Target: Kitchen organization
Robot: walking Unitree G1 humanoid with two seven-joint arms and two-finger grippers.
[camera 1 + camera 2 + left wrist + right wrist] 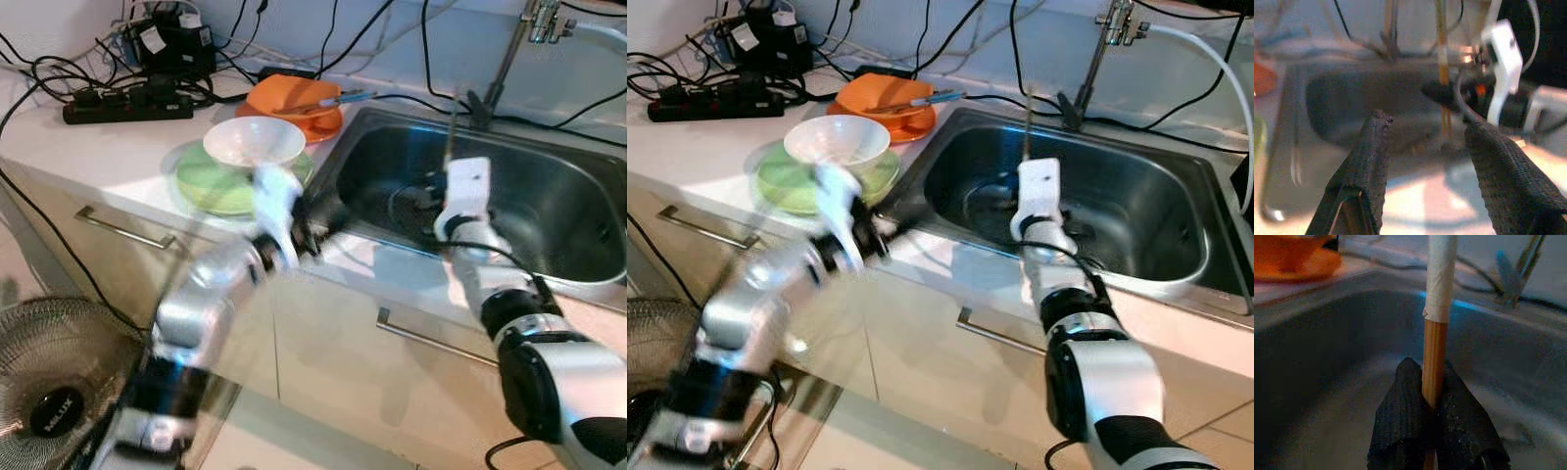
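My right gripper (1434, 404) is clamped on a pair of wooden chopsticks (1435, 360) — the two fingers press the sticks between them, and a white paper sleeve (1441, 276) covers the upper part; the sticks stand nearly upright above the steel sink (1136, 211), inside its basin, with my right arm reaching over the front rim. My left gripper (1425, 161) is spread wide with nothing between the fingers (1374, 166); it hovers at the sink's left front corner, over the counter (118, 157) edge, and its arm is blurred in the head views. From the left wrist, the sticks and my right wrist's white bracket (1503, 58) show ahead across the basin. On the counter left of the sink a white bowl (253, 142) sits on a green plate (211, 181); behind them an orange bowl (294, 98) sits on an orange plate, with a blue-handled utensil (343, 99) lying across it. A black power strip (127, 106) with tangled cables lies at the back left of the counter; the tap (1107, 39) rises behind the sink. Below the counter are drawer fronts with bar handles (122, 230); a fan (54, 392) stands on the floor at the lower left.
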